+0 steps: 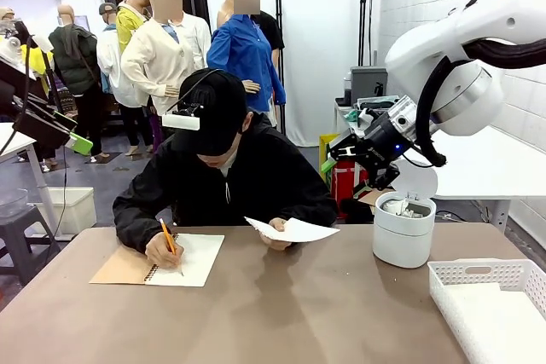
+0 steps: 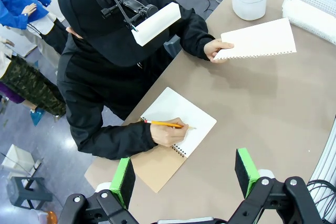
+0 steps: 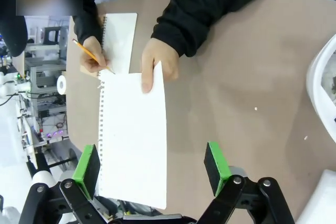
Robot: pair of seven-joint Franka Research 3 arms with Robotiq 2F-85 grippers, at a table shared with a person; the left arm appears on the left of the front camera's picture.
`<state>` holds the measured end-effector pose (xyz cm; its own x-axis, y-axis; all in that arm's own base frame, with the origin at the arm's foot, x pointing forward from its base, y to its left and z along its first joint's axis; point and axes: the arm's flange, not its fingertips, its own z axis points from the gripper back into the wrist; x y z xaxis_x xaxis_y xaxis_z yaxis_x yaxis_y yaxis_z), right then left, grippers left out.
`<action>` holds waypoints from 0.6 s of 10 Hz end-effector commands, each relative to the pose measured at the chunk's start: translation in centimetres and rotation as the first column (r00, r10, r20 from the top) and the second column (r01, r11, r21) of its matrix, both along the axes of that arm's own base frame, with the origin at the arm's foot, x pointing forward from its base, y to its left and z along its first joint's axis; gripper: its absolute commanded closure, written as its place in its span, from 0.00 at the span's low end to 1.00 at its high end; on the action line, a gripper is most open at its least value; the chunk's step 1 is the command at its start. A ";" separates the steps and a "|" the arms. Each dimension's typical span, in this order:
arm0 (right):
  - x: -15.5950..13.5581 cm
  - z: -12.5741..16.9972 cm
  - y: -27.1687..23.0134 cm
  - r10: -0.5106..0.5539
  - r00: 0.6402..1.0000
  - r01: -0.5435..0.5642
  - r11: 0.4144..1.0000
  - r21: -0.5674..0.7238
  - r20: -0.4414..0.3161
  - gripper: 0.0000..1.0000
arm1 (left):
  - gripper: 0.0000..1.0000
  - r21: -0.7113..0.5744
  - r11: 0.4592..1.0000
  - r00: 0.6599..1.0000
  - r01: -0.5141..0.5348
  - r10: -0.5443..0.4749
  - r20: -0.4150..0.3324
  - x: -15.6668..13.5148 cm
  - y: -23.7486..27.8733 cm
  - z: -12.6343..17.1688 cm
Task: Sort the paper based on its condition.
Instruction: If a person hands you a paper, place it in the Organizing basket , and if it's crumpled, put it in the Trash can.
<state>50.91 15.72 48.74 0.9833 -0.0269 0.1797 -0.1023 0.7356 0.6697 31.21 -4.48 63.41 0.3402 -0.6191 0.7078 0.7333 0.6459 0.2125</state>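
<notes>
The person holds a smooth white sheet of paper (image 1: 293,229) (image 2: 260,39) (image 3: 134,135) just above the table in one hand. My right gripper (image 1: 343,153) (image 3: 152,166) hangs open in the air, up and to the right of that sheet, looking down on it; nothing is between its green pads (image 3: 216,160). Crumpled white paper (image 1: 401,207) lies in the white round bin (image 1: 403,245) (image 2: 248,1). My left gripper (image 2: 185,177) is open and empty, high above the table's near left part.
The person writes with a pencil (image 1: 167,236) in a spiral notebook (image 1: 183,259) (image 2: 178,124) (image 3: 119,40) with a brown cover. A white slotted basket (image 1: 490,274) (image 2: 310,3) stands at the near right. The brown table (image 1: 281,313) is bare in the middle.
</notes>
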 end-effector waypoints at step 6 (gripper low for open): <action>2.1 -3.4 -1.1 -0.049 0.978 0.072 0.992 0.105 -0.204 0.00 | 0.00 0.002 1.000 1.000 -0.012 0.012 0.002 0.0 0.0 0.0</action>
<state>52.04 14.66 44.99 0.9964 -0.0765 0.0356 0.0274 0.6926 0.7208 31.20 -4.48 63.41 0.3401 -0.6191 0.7078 0.7333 0.6459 0.2126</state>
